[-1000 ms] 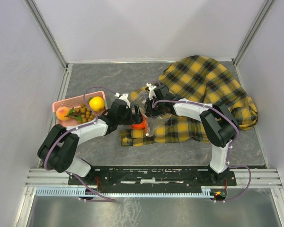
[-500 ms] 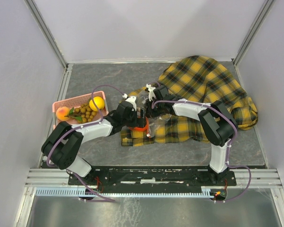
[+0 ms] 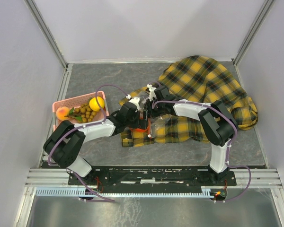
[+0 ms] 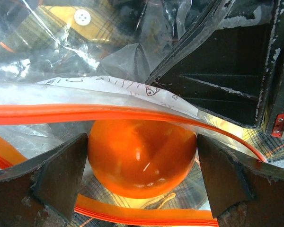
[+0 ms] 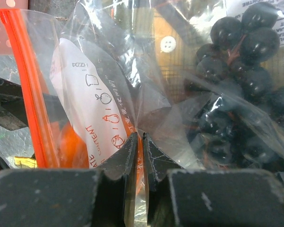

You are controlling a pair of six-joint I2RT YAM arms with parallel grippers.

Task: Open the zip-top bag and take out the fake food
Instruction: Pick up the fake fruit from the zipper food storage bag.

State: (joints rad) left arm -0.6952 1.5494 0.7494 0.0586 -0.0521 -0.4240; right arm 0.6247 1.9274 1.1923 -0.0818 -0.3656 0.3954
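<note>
On the plaid cloth [image 3: 203, 80], right gripper [image 5: 141, 146] pinches the bag [image 5: 99, 109]; left gripper [image 4: 142, 166] stands spread around the orange fruit [image 4: 142, 149].

Setting: a robotics lab test cell rather than a home or a shop.
Enclosure: plain pale walls [image 3: 146, 28] close in a grey, stone-patterned desk [image 3: 113, 78] on three sides, with bare aluminium posts [image 3: 46, 35] running to the far corners.
Mounting: a left arm [image 3: 92, 132] and a right arm [image 3: 194, 111], white and black, are bolted side by side to a black plate on a slotted metal rail [image 3: 265, 177] at the near edge.
Wiring: purple cables [image 3: 49, 151] loop openly along both arms.
Props: fake food [image 3: 85, 113] sits in a pink basket [image 3: 57, 106], alongside a zip-top bag [image 5: 94, 109] and a yellow-black plaid cloth [image 3: 203, 80].
Cameras: wrist-mounted views look out past scuffed dark fingers [image 4: 52, 179].
</note>
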